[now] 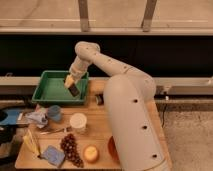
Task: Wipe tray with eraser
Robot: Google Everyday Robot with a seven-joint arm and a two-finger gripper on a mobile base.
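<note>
The green tray [50, 89] sits at the back left of the wooden table. My gripper [71, 85] is over the right part of the tray, reaching down from the white arm. It is shut on the black eraser [74, 91], which hangs tilted well above the tray floor near the right wall.
In front of the tray stand a blue cup [54, 112], a white cup [78, 121], crumpled wrap [37, 117], a utensil [52, 131], grapes [71, 148], a blue sponge [52, 155], a banana [31, 144], a yellow fruit [90, 153]. The arm's body [130, 120] covers the table's right side.
</note>
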